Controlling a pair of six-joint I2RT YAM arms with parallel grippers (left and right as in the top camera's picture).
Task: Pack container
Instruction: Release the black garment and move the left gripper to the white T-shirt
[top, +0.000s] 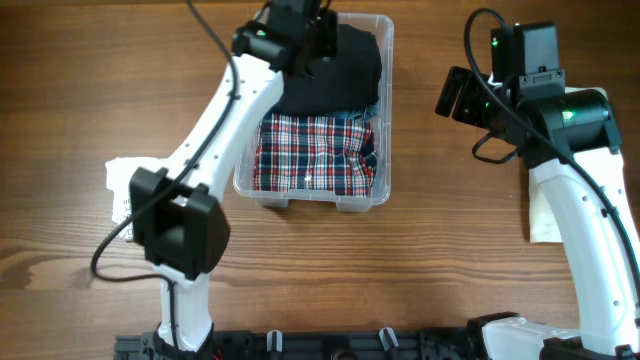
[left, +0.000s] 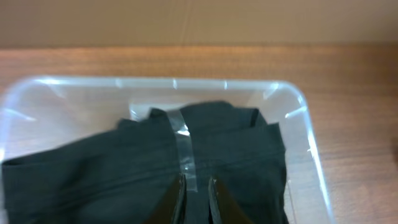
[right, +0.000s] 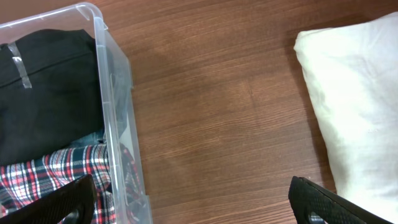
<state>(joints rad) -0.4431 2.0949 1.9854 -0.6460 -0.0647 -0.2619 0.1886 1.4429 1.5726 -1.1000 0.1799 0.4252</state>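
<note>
The clear plastic container (top: 386, 110) stands at the table's far middle. A plaid red, white and blue garment (top: 315, 150) fills its near half, and a folded black garment (top: 345, 65) with a strip of clear tape (left: 185, 149) lies in its far half. My left gripper (left: 195, 196) is raised above the container, its fingers nearly together with a pinch of black fabric between them. My right gripper (right: 193, 202) hangs wide open over bare wood, between the container wall (right: 118, 118) and a white garment (right: 354, 99), holding nothing.
The white folded garment (top: 545, 215) lies at the right, partly under my right arm. A smaller white piece (top: 120, 185) lies at the left beside my left arm's base. Brown wood shows between the container and the white garment.
</note>
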